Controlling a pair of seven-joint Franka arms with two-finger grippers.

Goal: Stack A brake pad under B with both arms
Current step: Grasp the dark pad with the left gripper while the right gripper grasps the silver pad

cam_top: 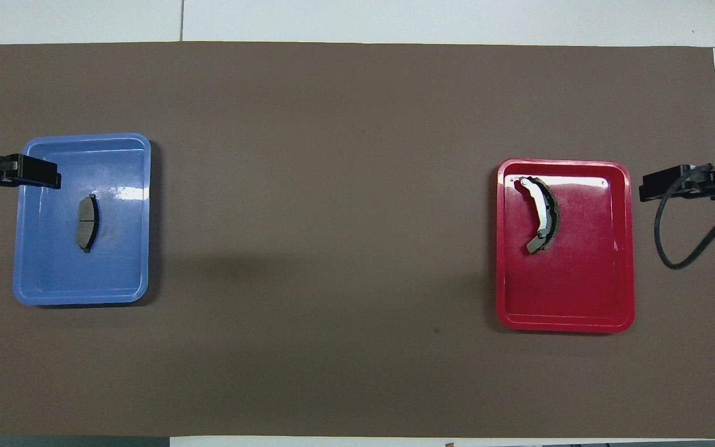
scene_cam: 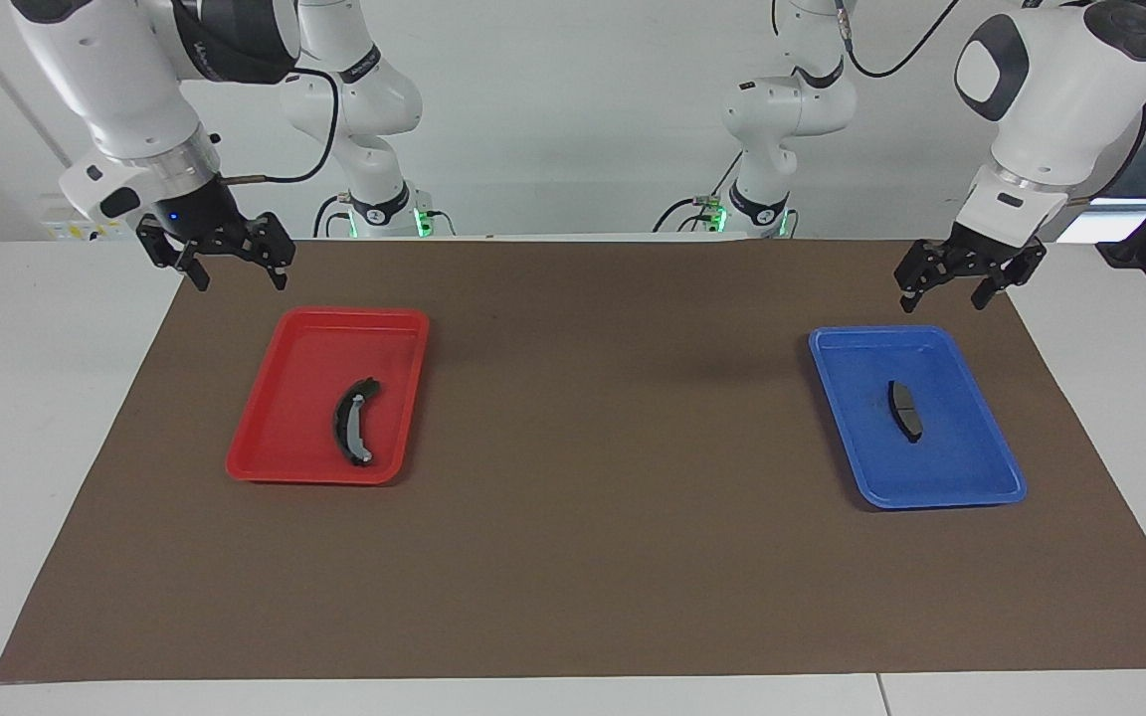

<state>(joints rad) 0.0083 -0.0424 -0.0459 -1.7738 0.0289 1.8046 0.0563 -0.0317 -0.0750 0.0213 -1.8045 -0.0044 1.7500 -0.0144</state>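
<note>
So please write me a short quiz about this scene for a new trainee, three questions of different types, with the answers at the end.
1. True or false: the short brake pad lies in the blue tray.
2. Multiple choice: the long crescent brake pad lies
a) on the brown mat
b) in the red tray
c) in the right claw
3. Fill in: the left claw hangs with open fingers and holds ____.

Key
1. True.
2. b. The right claw is open and empty, up in the air by the red tray's edge nearest the robots.
3. Nothing. It is up in the air over the blue tray.
</note>
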